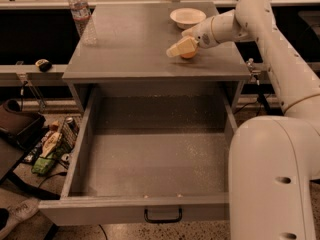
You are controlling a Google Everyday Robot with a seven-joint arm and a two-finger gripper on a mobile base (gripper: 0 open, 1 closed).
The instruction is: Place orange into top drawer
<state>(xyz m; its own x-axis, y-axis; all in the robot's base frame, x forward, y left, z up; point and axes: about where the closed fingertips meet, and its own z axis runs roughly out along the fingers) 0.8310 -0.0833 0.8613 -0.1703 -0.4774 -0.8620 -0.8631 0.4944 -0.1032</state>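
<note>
**Gripper closing around the orange at the counter, drawer open below**

We see the gripper (181, 49) over the right side of the counter (135, 39), its fingers closing around the orange (189, 56), which peeks out beneath them, near the white bowl (187, 17). We cannot tell whether the fruit touches the surface. The top drawer (150, 210) stands pulled out below. A water bottle (80, 11) stands upright at the counter's far left corner.
</note>
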